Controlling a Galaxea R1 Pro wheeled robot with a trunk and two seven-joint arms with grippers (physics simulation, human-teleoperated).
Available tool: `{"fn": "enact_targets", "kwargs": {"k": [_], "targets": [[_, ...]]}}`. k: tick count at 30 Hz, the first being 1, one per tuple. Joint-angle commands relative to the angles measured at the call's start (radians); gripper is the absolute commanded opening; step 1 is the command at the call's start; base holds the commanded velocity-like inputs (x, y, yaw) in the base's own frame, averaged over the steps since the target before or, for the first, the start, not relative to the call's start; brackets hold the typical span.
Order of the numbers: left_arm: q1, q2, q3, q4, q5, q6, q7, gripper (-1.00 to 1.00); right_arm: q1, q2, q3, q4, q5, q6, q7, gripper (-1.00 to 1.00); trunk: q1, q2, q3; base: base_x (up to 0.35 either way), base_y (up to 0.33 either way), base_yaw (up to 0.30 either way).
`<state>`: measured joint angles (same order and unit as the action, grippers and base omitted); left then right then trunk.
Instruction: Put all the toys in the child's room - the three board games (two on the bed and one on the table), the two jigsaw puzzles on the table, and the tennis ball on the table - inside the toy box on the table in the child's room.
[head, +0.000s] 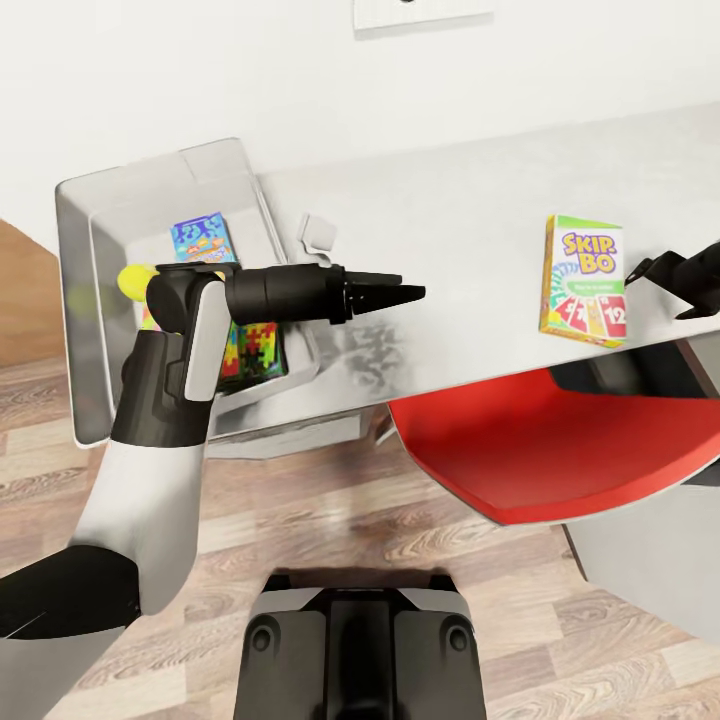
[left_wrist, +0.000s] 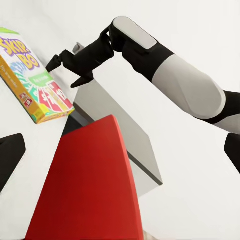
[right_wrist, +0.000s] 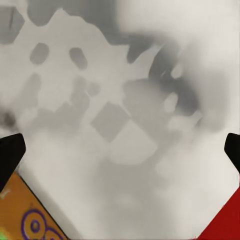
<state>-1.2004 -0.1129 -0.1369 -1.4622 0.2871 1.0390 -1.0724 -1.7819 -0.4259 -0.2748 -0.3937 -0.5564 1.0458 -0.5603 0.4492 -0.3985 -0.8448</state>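
The green, red and yellow board game (head: 583, 280) lies flat on the light grey table (head: 450, 200); it also shows in the left wrist view as a board game (left_wrist: 35, 85). My right gripper (head: 655, 296) hovers open just beside its right edge, empty, seen again as the right gripper (left_wrist: 60, 76). My left gripper (head: 410, 286) is open and empty over the table's middle, pointing toward the game. The toy box (head: 80, 300) stands at the table's left end. Inside it lie a blue board game (head: 203, 238), the tennis ball (head: 131, 282) and a jigsaw puzzle (head: 252, 350), partly hidden by my left arm.
A red chair seat (head: 560, 440) juts out under the table's front edge below the game. A small pale object (head: 318, 232) rests on the table beside the toy box. White wall runs behind the table; wood-plank floor lies below.
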Motion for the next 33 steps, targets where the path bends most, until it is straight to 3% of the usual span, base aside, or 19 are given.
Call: {"fn": "enact_targets", "kwargs": {"k": [1,33], "targets": [[-0.001,-0.001,0.0,0.0,-0.001,0.004,-0.003,1.0,-0.001,0.0,-0.003,-0.001,-0.01,0.001,-0.01,1.0,0.001,-0.002,-0.001,0.1,-0.066,0.0],[-0.001,-0.002,0.0,0.0,-0.001,0.004,-0.003,1.0,-0.001,0.003,-0.003,-0.001,-0.01,0.001,-0.01,1.0,0.001,-0.002,-0.001,0.069,0.007,0.0]]}}
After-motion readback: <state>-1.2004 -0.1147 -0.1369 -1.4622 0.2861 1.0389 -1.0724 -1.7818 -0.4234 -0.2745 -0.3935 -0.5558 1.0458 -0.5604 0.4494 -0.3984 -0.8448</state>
